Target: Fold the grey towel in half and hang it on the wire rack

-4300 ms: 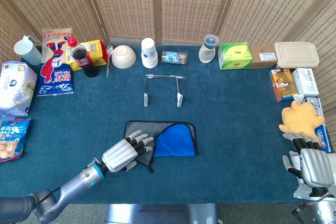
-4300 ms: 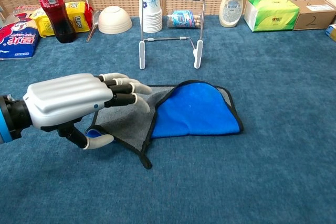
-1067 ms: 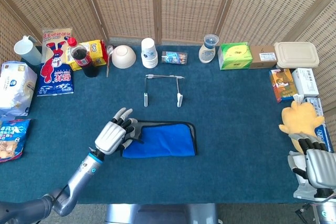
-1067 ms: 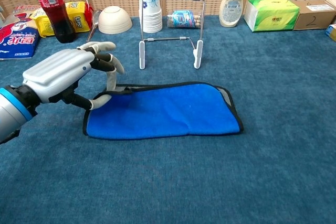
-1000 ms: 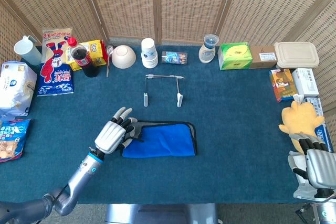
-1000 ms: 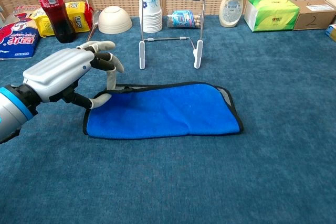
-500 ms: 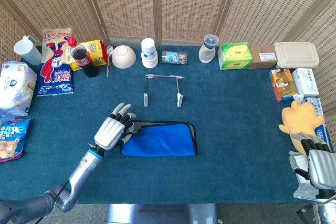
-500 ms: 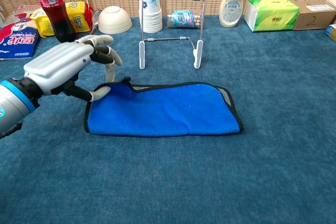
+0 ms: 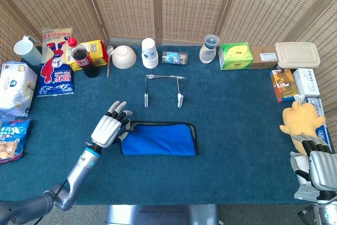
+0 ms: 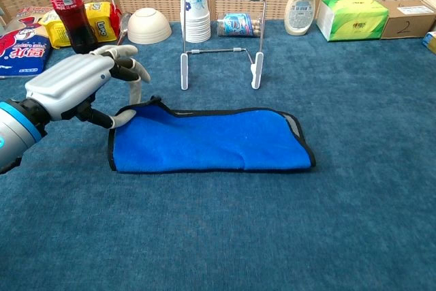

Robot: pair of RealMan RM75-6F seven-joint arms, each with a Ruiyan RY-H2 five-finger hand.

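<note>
One towel [image 9: 160,139], one wire rack [image 9: 164,90], one bowl [image 9: 124,56], two bottles [image 9: 82,56] [image 9: 209,49], two hands [image 9: 108,128] [image 9: 320,167].

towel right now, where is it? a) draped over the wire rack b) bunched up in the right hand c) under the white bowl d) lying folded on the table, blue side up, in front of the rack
d: the towel lies flat on the table, blue side up, on the near side of the bare wire rack, with the left hand pinching its far left corner.

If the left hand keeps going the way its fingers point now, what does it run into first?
Probably the wire rack. The left hand, pinching the towel corner, points up-table and slightly right. Open mat lies between; it might slip past the rack's left foot toward the paper cups.
</note>
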